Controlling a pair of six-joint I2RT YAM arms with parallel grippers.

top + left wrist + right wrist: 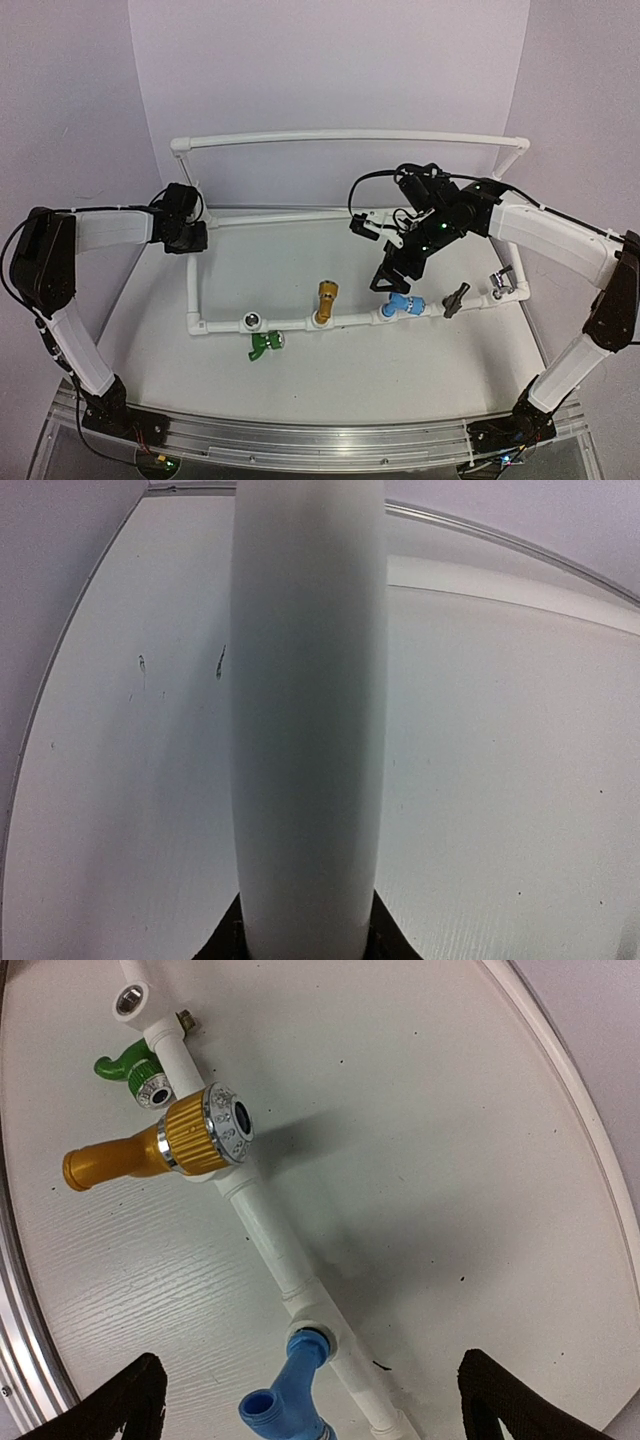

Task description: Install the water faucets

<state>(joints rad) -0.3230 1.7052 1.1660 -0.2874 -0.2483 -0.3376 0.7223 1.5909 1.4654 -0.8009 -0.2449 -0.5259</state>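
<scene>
The blue faucet (401, 305) sits in a fitting on the front bar of the white pipe frame (290, 324), and it also shows in the right wrist view (290, 1400). My right gripper (393, 277) hovers just above it, wide open and empty (310, 1370). The golden-orange faucet (327, 298) (165, 1148) is mounted to its left. The green faucet (265, 343) (125, 1065) lies on the table beside the bar, by an open socket (252, 321). The dark grey (456, 298) and silver (503, 282) faucets sit at the right end. My left gripper (188, 236) is shut on the frame's left pipe (310, 730).
The frame has a raised back bar (350, 137) and a low back bar (290, 216) enclosing the white table (300, 260). Purple walls stand behind and at both sides. A metal rail (300, 440) runs along the near edge.
</scene>
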